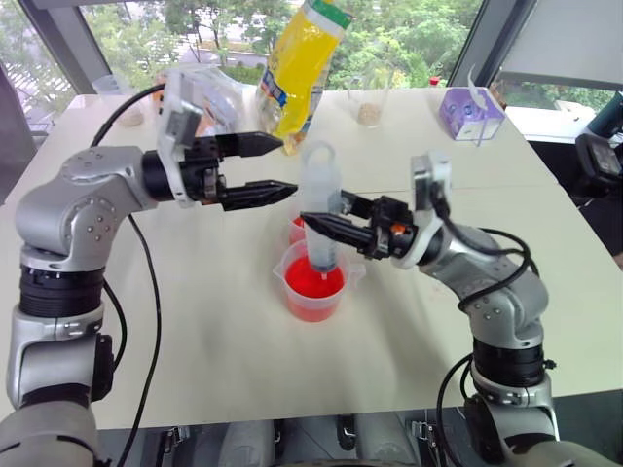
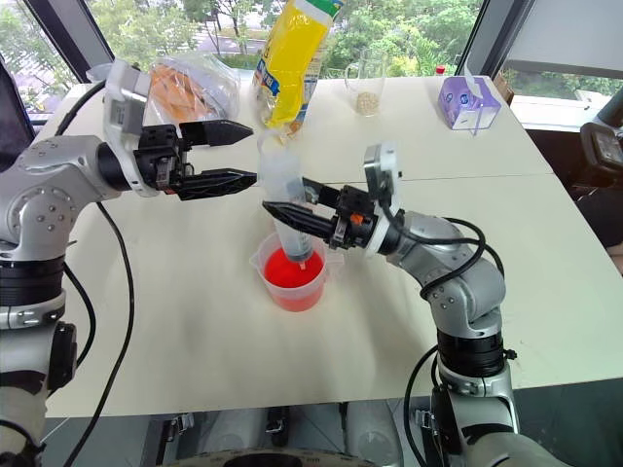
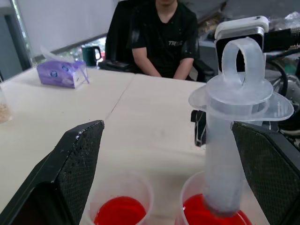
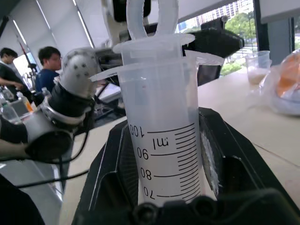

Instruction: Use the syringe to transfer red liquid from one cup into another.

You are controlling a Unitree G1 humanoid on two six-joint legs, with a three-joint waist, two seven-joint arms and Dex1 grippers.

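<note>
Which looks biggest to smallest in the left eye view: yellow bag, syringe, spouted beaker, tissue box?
1. Yellow bag, though it stands farther back.
2. Syringe, upright in the beaker, held by the right gripper.
3. Spouted beaker, near the syringe in apparent size, so unsure.
4. Tissue box, farthest away.

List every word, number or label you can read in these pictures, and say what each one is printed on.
"100", "90", "80", "70": graduation numbers on the syringe barrel.
"ml": unit mark beside those graduations.
Yellow bag: blue label patch, too blurred to read.
Purple tissue pack: small print, unreadable.
Person's black shirt: pale chest lettering, too blurred to read.
</note>
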